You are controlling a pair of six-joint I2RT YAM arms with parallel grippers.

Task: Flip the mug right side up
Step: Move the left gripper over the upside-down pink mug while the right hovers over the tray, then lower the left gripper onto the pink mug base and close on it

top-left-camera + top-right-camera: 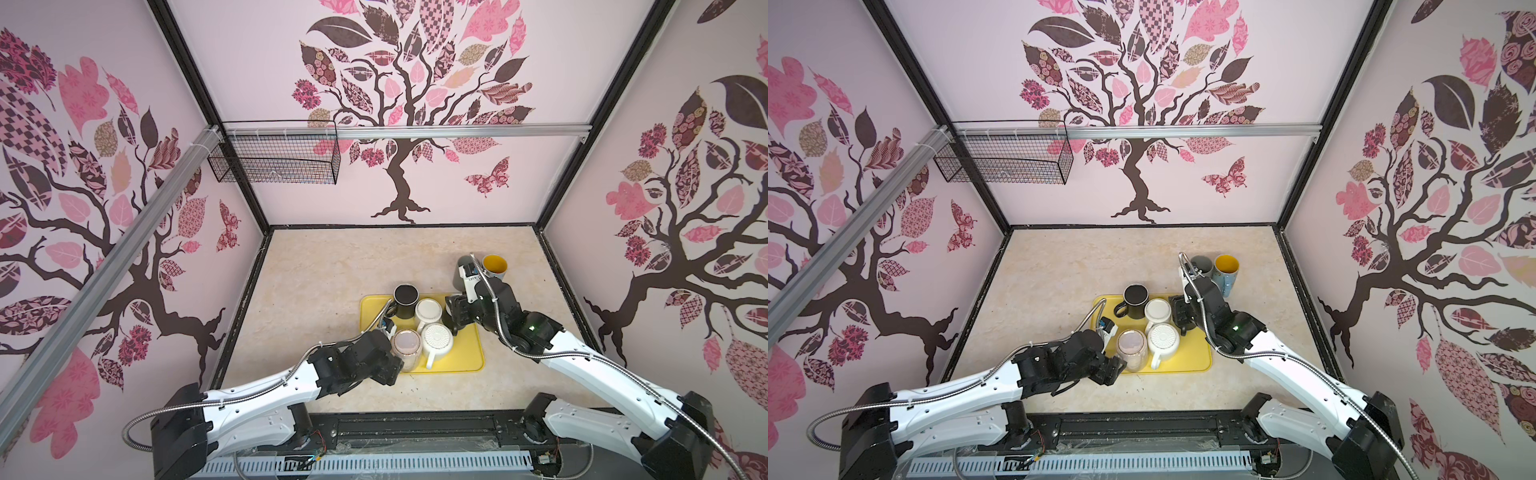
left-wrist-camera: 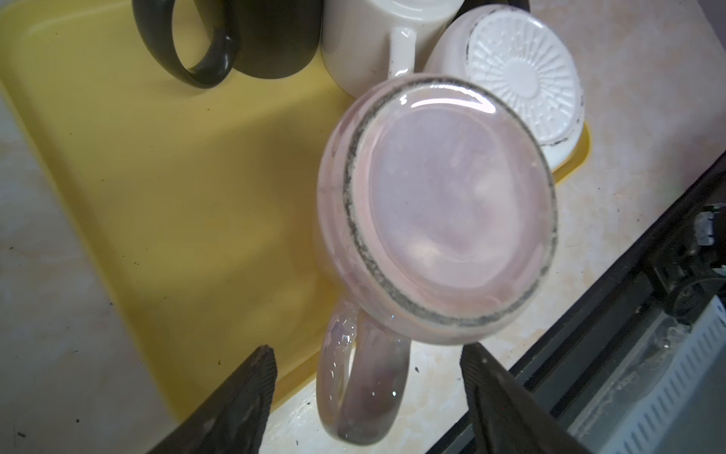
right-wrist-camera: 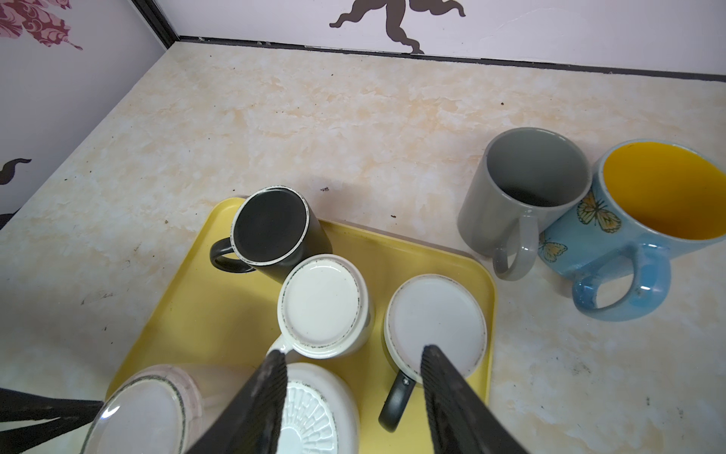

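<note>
Ribbed black left fingers (image 2: 243, 401) stand wide apart on either side of the pink mug's handle (image 2: 334, 393), gripping nothing. The pink mug (image 2: 436, 208) is upside down on the yellow tray (image 2: 157, 177), toward its 7 o'clock corner in a top view (image 1: 406, 347). Its long axis is vertical, mouth down, and its glossy round base faces up inside a gritty unglazed ring. The loop handle points to about 7 o'clock, at the left arm, which lies low with its wrist bent down. Half spread and empty, the right fingers (image 3: 267, 393) hover over a white-based, black-handled mug (image 3: 436, 322) at the tray's 2 o'clock side, with the forearm slanting in from 4 o'clock.
</note>
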